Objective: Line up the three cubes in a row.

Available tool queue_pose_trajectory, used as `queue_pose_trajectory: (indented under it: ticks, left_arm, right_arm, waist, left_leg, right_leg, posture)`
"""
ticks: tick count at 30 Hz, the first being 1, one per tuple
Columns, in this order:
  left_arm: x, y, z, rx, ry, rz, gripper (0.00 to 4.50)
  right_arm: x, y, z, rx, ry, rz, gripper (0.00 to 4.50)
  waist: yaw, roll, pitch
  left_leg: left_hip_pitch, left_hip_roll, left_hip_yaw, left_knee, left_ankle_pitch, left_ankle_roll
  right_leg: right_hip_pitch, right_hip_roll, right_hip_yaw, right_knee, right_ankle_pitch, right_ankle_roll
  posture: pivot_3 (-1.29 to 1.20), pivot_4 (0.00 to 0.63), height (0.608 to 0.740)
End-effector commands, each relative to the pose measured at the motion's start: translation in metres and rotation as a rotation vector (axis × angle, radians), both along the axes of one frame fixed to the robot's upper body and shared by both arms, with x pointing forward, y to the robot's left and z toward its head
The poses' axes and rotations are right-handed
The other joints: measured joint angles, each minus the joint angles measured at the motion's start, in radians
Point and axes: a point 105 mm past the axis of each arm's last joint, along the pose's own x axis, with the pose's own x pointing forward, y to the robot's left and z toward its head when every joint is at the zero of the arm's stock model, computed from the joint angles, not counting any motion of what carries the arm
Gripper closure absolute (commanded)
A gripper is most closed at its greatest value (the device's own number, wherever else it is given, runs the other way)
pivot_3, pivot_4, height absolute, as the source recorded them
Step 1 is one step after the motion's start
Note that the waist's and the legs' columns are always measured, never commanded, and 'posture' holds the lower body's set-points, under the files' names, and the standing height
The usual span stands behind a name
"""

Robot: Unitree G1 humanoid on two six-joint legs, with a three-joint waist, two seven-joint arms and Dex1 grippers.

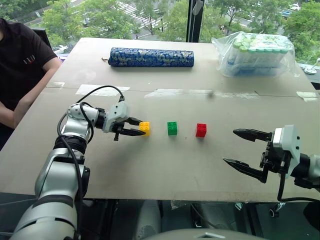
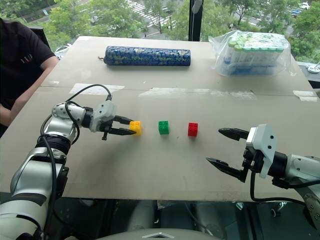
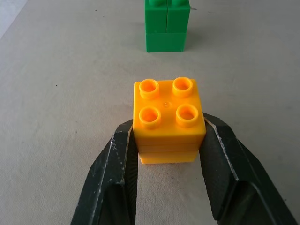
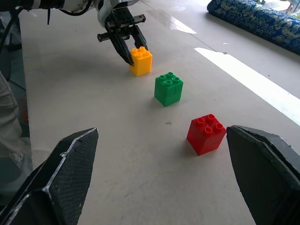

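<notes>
Near the middle of the left eye view, three studded toy bricks are seen standing in a row on the grey-brown table (image 1: 200,165): the yellow cube (image 1: 144,128) at the left, the green cube (image 1: 172,128) in the centre and the red cube (image 1: 201,130) at the right. Even gaps are kept between them, and none touches another. All three stand upright with their studs on top.

At centre left of that view, the left gripper (image 1: 136,127) is clamped on the yellow cube. In the left wrist view its two black fingers (image 3: 115,178) are pressed against opposite side faces of the cube, which rests on the table, while the green cube is seen just beyond it. The same grip is shown from across the table in the upper left of the right wrist view.

At the lower right of the left eye view, the right gripper (image 1: 239,147) is held above the table with its jaws spread wide apart and nothing between them. It is well apart from the red cube, which is the nearest brick to it.

Along the upper edge of the table, a long blue patterned cylinder (image 1: 151,57) is laid on its side at upper centre, and a plastic-wrapped pack of bottles (image 1: 256,53) is placed at the upper right. At the upper left edge of the frame, a person in a black T-shirt (image 1: 20,60) is seated beside the table.
</notes>
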Motion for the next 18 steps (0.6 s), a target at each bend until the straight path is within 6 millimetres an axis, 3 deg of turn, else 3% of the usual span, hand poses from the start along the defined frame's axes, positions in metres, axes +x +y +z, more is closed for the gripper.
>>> queue_pose_trajectory:
  ticks: [1, 9, 11, 14, 15, 16, 18]
  left_arm:
    - [0.003, 0.0, 0.005, 0.013, -0.027, -0.01, 3.27]
    - [0.004, -0.002, 0.003, 0.013, -0.022, -0.01, 3.27]
    - [0.005, -0.002, 0.004, 0.01, -0.025, -0.009, 2.26]
    - [0.006, -0.002, 0.007, -0.012, -0.033, -0.001, 1.24]
    - [0.007, -0.002, 0.009, -0.028, -0.037, 0.006, 0.67]
    - [0.007, 0.0, 0.012, -0.041, -0.037, 0.019, 0.43]
    - [0.004, 0.009, 0.015, -0.057, -0.041, 0.045, 0.43]
  right_arm:
    - [-0.001, -0.001, 0.013, -0.009, -0.063, -0.002, 0.0]
    - [0.0, -0.001, 0.013, -0.008, -0.07, 0.004, 0.0]
    - [0.001, -0.001, 0.013, -0.008, -0.07, 0.005, 0.0]
    - [0.0, -0.001, 0.013, -0.008, -0.069, 0.007, 0.0]
    - [0.0, -0.001, 0.013, -0.008, -0.068, 0.006, 0.0]
    - [0.0, -0.001, 0.013, -0.008, -0.067, 0.006, 0.0]
    - [0.0, -0.002, 0.011, -0.01, -0.064, 0.0, 0.0]
  waist:
    - [0.0, 0.0, 0.0]
    - [0.002, 0.0, 0.0]
    - [0.002, 0.0, 0.0]
    - [0.001, 0.0, 0.0]
    - [0.001, 0.0, 0.0]
    - [0.001, 0.0, 0.0]
    - [0.0, 0.0, 0.0]
  left_leg:
    - [0.0, 0.0, 0.0, 0.0, 0.0, 0.0]
    - [0.001, 0.0, 0.0, 0.001, 0.0, 0.0]
    - [0.001, 0.0, 0.0, 0.001, 0.0, 0.0]
    - [0.0, 0.0, 0.0, 0.001, 0.0, 0.0]
    - [0.0, 0.0, 0.0, 0.001, 0.0, 0.0]
    - [0.0, 0.0, 0.0, 0.001, 0.0, 0.0]
    - [0.0, 0.0, -0.001, 0.001, 0.0, 0.0]
  right_leg:
    - [0.0, 0.0, 0.0, 0.0, 0.0, 0.0]
    - [0.001, 0.0, 0.0, 0.001, 0.0, 0.0]
    - [0.001, 0.0, -0.001, 0.001, 0.0, 0.0]
    - [0.001, 0.0, -0.001, 0.0, 0.0, 0.0]
    - [0.001, 0.0, -0.001, 0.0, 0.0, 0.0]
    - [0.001, 0.0, -0.001, 0.0, 0.0, 0.0]
    - [0.001, 0.0, -0.001, 0.0, 0.0, 0.0]
  posture:
    - [0.0, 0.15, 0.74]
    - [0.0, 0.15, 0.74]
    - [0.0, 0.15, 0.74]
    - [0.0, 0.15, 0.74]
    - [0.0, 0.15, 0.74]
    - [0.0, 0.15, 0.74]
    - [0.0, 0.15, 0.74]
